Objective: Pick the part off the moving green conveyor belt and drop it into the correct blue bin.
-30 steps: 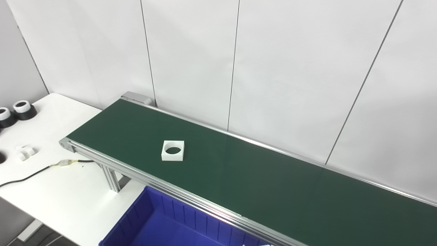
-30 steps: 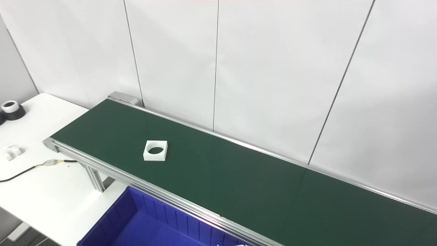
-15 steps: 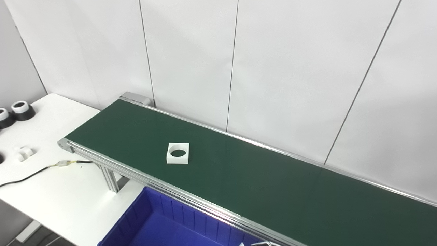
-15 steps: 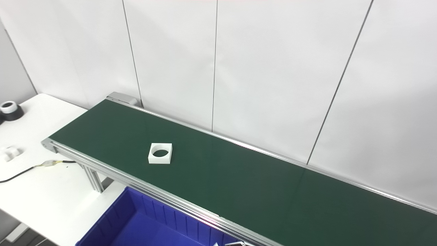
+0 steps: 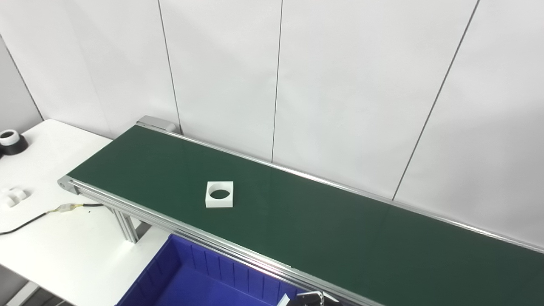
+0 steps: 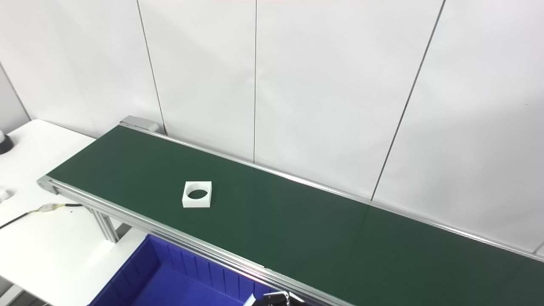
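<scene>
- On the belt (image 5: 297,212), seen from my left eye, the white part (image 5: 219,194) lies flat toward the left end, nearer the front rail than the back one.
- A small dark piece of one hand (image 5: 312,298) pokes up at the bottom edge over the blue bin (image 5: 204,276). I cannot tell which hand it is, whether its fingers are apart, or whether it holds anything.
- To lift the part well, I judge I should reach ahead of where it lies, since the belt carries it, and pinch two opposite outer sides.
- From my right eye, the part (image 6: 197,194) is a square block with a round hole facing straight up. It has no clear long axis, and its sides run roughly square to the picture rather than to the slanting belt.
- Left of the belt, a cable (image 6: 25,212) lies on the white table (image 6: 51,255).
</scene>
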You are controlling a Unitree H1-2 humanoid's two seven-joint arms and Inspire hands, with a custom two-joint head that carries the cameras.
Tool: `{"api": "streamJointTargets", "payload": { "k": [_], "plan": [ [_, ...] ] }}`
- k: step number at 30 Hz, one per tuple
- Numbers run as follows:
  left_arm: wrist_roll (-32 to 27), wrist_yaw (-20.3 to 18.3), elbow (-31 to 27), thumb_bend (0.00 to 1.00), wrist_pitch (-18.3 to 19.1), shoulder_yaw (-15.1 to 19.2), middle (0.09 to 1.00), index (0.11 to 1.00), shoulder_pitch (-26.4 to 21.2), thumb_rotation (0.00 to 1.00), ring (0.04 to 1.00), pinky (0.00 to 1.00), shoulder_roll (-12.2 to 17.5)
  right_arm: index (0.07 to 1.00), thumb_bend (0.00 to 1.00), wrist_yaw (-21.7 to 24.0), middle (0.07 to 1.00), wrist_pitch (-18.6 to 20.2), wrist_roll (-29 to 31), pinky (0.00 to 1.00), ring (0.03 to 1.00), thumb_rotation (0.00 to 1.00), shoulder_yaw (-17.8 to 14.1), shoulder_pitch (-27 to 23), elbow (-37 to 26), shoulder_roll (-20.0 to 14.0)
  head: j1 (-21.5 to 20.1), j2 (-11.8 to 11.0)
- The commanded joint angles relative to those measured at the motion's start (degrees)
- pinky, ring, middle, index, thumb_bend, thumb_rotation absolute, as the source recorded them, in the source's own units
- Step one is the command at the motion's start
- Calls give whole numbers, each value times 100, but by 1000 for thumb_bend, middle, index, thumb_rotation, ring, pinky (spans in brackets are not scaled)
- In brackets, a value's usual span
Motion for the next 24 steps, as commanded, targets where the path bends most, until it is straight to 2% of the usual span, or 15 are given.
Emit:
{"api": "streamJointTargets", "payload": {
  "k": [1,7,13,20,21,22,23,24],
  "plan": [
    [-123,-150,-326,521,-216,28,540,506,-125,52,528,489,-61,773,601,-26,782,-324,-36,624,730,1,-20,17,-210,-21,5,31],
    [-137,-224,-683,502,-216,229,558,495,-404,61,538,515,-77,769,627,2,781,-322,-17,622,728,0,-76,66,-312,-20,-36,135],
    [-215,-282,-909,501,-216,642,605,498,-866,64,580,573,12,759,646,1,766,-323,-50,606,712,10,-63,29,-311,-2,-143,201],
    [-16,-91,-918,502,-216,1109,673,499,-1261,64,657,618,186,756,661,123,766,-325,22,614,713,22,-60,32,-349,27,-175,268],
    [16,-58,-907,547,-217,1151,689,593,-1307,80,673,630,214,757,664,135,766,-325,32,613,714,20,-63,33,-356,26,-175,268],
    [48,-52,-862,569,-217,1210,697,641,-1388,89,681,636,320,757,665,144,767,-325,35,613,715,19,-68,30,-353,20,-187,266],
    [64,-55,-830,590,-217,1247,741,701,-1440,129,732,684,394,756,672,155,766,-325,36,613,715,26,-77,27,-348,18,-187,266],
    [22,-164,-734,596,-206,1262,755,721,-1523,143,749,700,565,756,675,169,766,-325,38,613,715,28,-85,21,-341,18,-193,277]
  ]
}}
